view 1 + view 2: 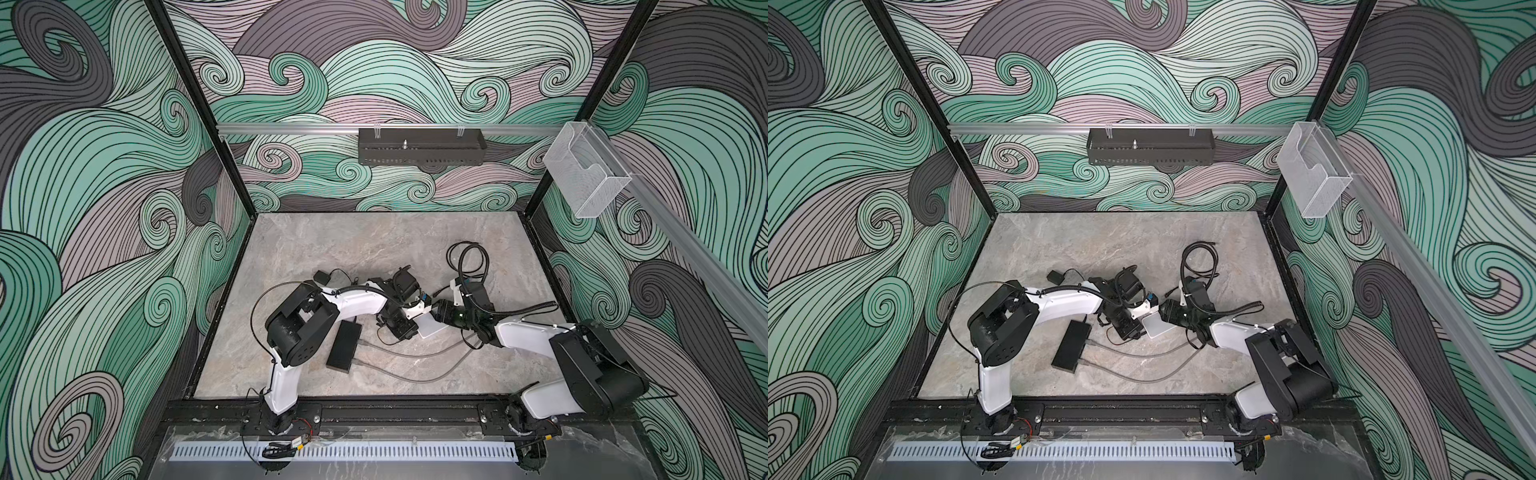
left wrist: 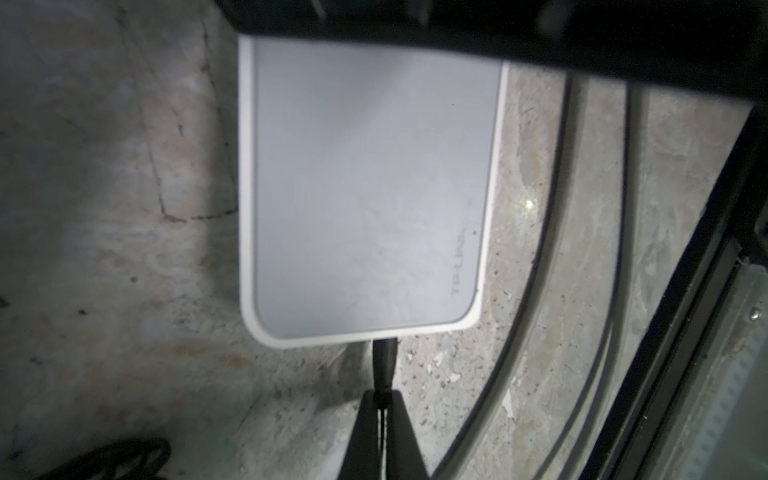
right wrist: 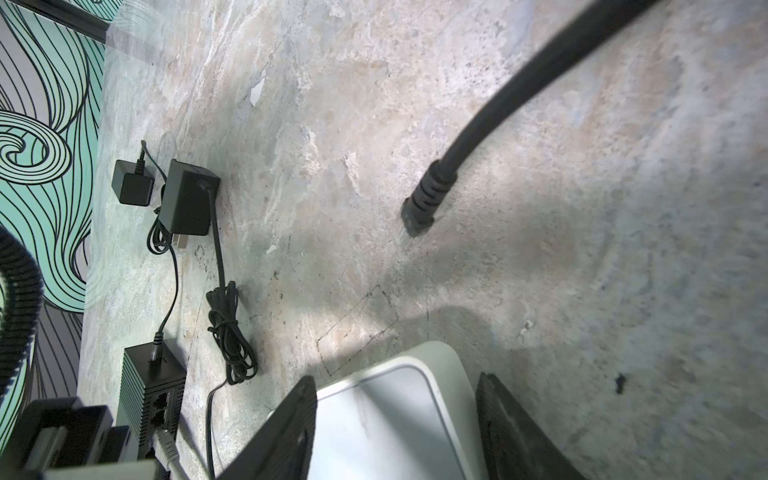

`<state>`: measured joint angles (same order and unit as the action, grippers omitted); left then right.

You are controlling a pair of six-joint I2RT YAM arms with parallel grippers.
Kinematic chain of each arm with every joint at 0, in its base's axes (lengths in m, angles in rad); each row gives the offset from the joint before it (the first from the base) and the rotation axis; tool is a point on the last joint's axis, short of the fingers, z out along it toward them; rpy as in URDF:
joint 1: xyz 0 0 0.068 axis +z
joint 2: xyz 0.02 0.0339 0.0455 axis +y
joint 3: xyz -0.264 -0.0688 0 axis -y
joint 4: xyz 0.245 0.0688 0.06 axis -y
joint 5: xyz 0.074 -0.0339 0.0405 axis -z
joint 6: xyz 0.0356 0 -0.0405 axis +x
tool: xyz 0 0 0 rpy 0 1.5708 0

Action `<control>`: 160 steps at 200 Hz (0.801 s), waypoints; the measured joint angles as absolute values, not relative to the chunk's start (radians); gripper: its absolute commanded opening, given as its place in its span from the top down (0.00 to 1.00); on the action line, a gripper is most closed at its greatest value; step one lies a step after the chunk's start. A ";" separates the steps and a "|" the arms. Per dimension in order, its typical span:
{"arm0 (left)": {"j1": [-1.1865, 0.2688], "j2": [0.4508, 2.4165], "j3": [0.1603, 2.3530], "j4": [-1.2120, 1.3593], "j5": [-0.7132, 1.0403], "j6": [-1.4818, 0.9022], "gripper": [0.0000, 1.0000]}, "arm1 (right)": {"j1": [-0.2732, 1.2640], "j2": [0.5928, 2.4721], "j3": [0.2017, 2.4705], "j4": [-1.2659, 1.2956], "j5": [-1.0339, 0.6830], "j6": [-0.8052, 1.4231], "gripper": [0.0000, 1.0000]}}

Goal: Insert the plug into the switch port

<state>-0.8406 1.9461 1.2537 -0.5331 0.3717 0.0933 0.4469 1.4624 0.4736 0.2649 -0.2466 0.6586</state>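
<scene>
Near front: black box (image 1: 344, 347) flat on worktop (image 1: 332, 249). Middle: right hand (image 3: 397, 380) grasping white switch (image 2: 365, 187) by its sides. Left hand (image 2: 380, 399) clenched on black plug (image 2: 383, 361), plug tip meeting switch edge. Beyond: thick black cable (image 3: 498, 112) lying loose.

You face one white switch (image 2: 365, 187); around it, one black switch (image 1: 344, 347), two power adapters (image 3: 133, 189) (image 3: 187, 203), two grey cables (image 1: 415, 354) (image 1: 428, 379), one black cable (image 3: 476, 124).

White switch (image 2: 365, 187) lies flat (logo up), black plug (image 2: 383, 363) seemingly inserted.
</scene>
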 measured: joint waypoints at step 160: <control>-0.665 1.673 1.279 -0.389 0.368 0.083 0.62 | 0.381 1.198 0.426 -0.057 -0.366 0.548 0.24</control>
<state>-0.6655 1.6733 1.2785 -0.3885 0.3683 0.0826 0.3809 1.1984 0.4255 -0.0570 -0.3660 0.5484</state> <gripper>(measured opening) 0.409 0.763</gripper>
